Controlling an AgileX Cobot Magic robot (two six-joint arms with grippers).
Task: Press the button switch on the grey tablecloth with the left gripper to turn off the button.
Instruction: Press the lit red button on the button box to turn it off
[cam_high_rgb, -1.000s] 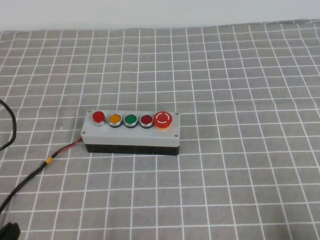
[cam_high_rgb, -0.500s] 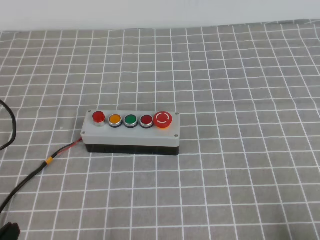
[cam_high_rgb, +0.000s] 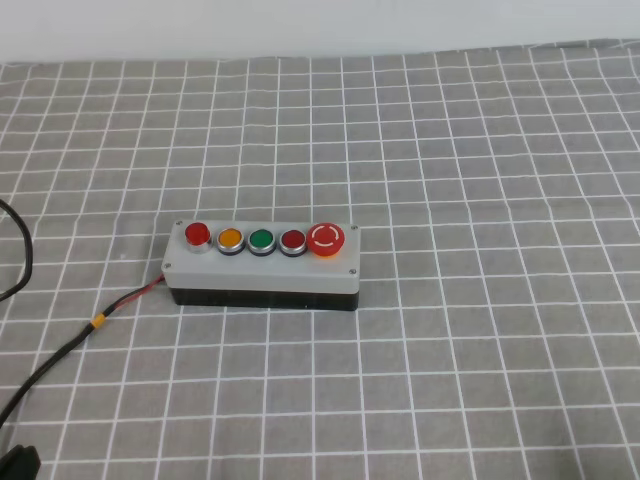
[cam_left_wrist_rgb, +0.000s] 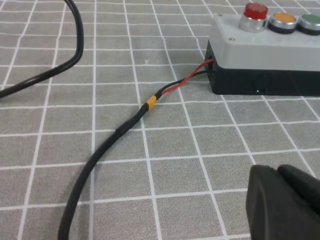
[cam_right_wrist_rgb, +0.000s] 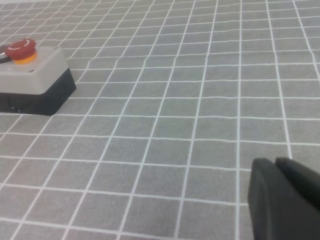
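The long light-grey plastic button switch with a black base (cam_high_rgb: 262, 267) sits flat on the grey tablecloth with thin white grid lines (cam_high_rgb: 480, 180), a little left of centre in the high view, its long axis running 9 to 3 o'clock. The row of five reads from the 9 o'clock end: the small round bright-red button with a wide silver collar (cam_high_rgb: 198, 235), an orange button (cam_high_rgb: 230, 239), a green button (cam_high_rgb: 261, 239), a darker red small button (cam_high_rgb: 292, 240), then the big red mushroom button with white marks (cam_high_rgb: 326, 239) at the 3 o'clock end. A red wire (cam_left_wrist_rgb: 187, 78) leaves the box's 9 o'clock end and joins a black cable with a yellow band (cam_left_wrist_rgb: 150, 103) trailing off toward 7 o'clock. The bulky black left gripper (cam_left_wrist_rgb: 286, 206) shows only as a dark corner at the wrist view's 5 o'clock, well apart from the box, holding nothing; the fingers look close together but how far open I cannot tell. The right gripper (cam_right_wrist_rgb: 285, 202) is the same: a black corner, nothing held, opening unclear. Handling guess: rigid hard-shell box, probably light, so it could slide or tip on cloth if pushed sideways. Nothing to grasp; contact should be a fingertip straight down on the button's red cap, which is small, domed and likely slippery, so centre it and stay off the orange neighbour.
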